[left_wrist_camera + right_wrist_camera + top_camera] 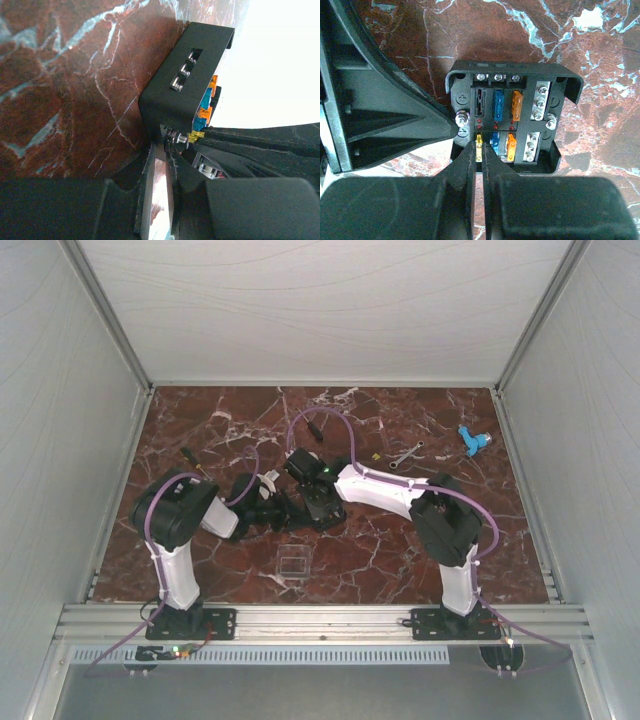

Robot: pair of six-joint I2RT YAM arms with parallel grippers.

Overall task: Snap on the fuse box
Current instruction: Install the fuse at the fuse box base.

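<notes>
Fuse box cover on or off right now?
Off. The fuse box shows bare fuses; the clear lid lies apart from it.

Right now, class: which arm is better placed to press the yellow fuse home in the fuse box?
Right, probably. The right gripper pinches the yellow fuse in the fuse box; the left gripper sits at the box's side edge, away from it.

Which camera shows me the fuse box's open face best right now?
Right wrist: the fuse box faces it squarely, fuses and terminals all readable, with the right gripper pinching a yellow fuse. Left wrist sees mainly its black side, edge-on. Top external shows it only small and mostly covered.
</notes>
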